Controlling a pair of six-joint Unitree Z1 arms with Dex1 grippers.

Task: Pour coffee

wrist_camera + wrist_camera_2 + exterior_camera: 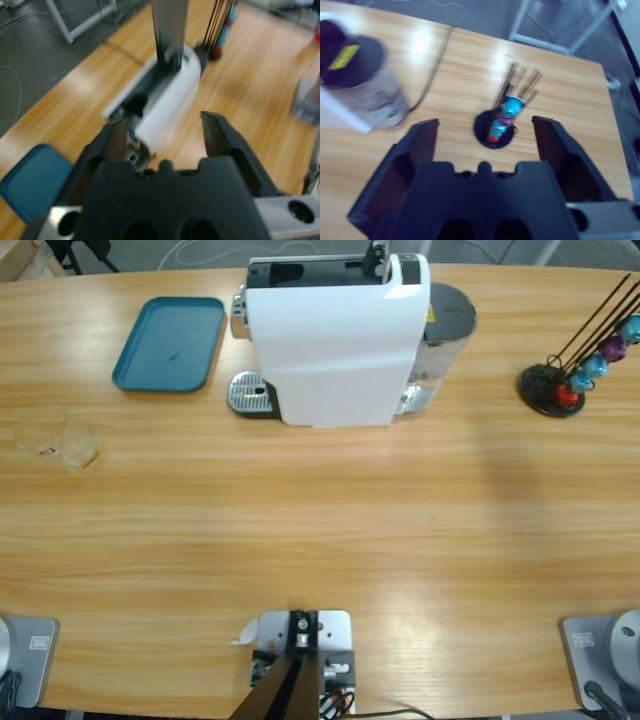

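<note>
Both end effectors (165, 137) (485, 135) gape empty; your glass cup (60, 445) sits far left, easy to topple.

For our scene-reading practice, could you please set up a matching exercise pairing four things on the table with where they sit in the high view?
Things:
1. teal tray
2. white coffee machine
3. capsule stand
4. clear glass cup

Places:
A. at the table's right end, by the far edge
B. near the left edge, in front of the tray
C. at the far edge, middle of the table
D. far left, beside the drip grate

Pairs: 1-D, 2-C, 3-A, 4-B
</note>
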